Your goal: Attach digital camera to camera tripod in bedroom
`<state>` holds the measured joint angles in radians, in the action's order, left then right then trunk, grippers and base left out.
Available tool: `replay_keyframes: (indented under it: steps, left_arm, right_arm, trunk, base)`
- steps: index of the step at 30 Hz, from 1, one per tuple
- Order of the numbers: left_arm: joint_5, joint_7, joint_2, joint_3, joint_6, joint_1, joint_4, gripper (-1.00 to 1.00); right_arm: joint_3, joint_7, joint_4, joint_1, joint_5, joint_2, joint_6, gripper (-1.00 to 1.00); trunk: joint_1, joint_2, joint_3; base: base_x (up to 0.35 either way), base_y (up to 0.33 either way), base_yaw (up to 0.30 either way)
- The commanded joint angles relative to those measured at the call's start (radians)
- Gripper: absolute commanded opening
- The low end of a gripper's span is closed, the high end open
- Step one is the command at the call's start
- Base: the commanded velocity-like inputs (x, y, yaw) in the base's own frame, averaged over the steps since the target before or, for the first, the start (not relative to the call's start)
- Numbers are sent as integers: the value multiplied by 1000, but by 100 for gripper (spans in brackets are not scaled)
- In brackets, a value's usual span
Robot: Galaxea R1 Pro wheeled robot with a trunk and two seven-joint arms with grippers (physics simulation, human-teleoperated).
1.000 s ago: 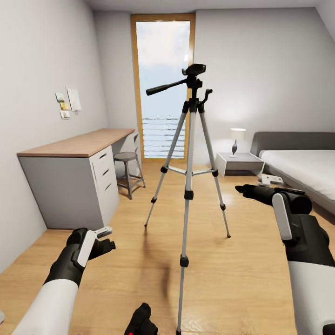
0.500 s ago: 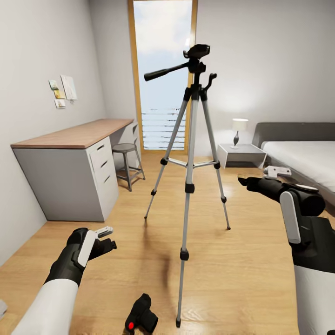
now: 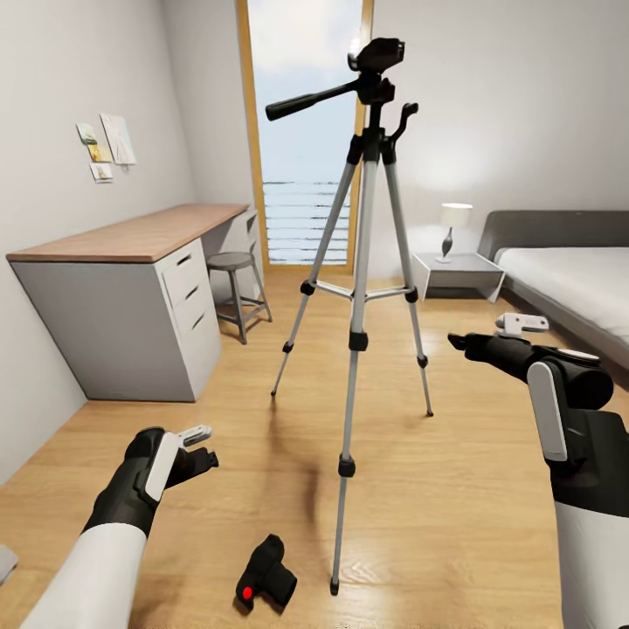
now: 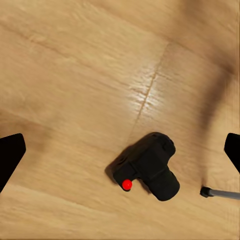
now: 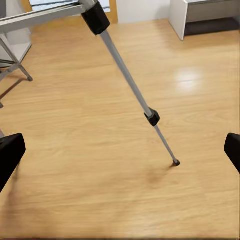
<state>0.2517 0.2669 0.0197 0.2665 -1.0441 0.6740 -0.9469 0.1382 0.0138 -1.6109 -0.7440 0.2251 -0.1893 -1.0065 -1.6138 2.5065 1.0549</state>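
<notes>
Digital camera (image 3: 265, 574) beside camera tripod (image 3: 360, 288)

The head camera has moved, so the digital camera (image 3: 266, 576) now shows whole beside the camera tripod (image 3: 358, 288).

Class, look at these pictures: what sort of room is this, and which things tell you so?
Most likely a bedroom: a bed along one wall, a small lamp on a bedside table, and a desk opposite.
</notes>
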Motion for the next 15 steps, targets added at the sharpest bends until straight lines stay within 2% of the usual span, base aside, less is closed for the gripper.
replay_keyframes:
  steps: [1, 7, 15]
  left_arm:
    - [11, 9, 1, 3, -3, 1, -1, 100]
    - [11, 9, 0, 3, -3, 0, -1, 100]
    - [11, 7, -2, 1, -3, 0, -1, 100]
  right_arm:
    - [1, 1, -1, -1, 2, 0, -5, 100]
    - [0, 1, -1, 0, 2, 0, -5, 100]
    - [-4, 2, 8, 10, -1, 14, 2, 100]
  trunk:
    - [0, 1, 5]
    - [-3, 2, 28]
    - [-6, 4, 59]
  base:
    - [0, 0, 0]
    - [0, 0, 0]
    - [0, 0, 0]
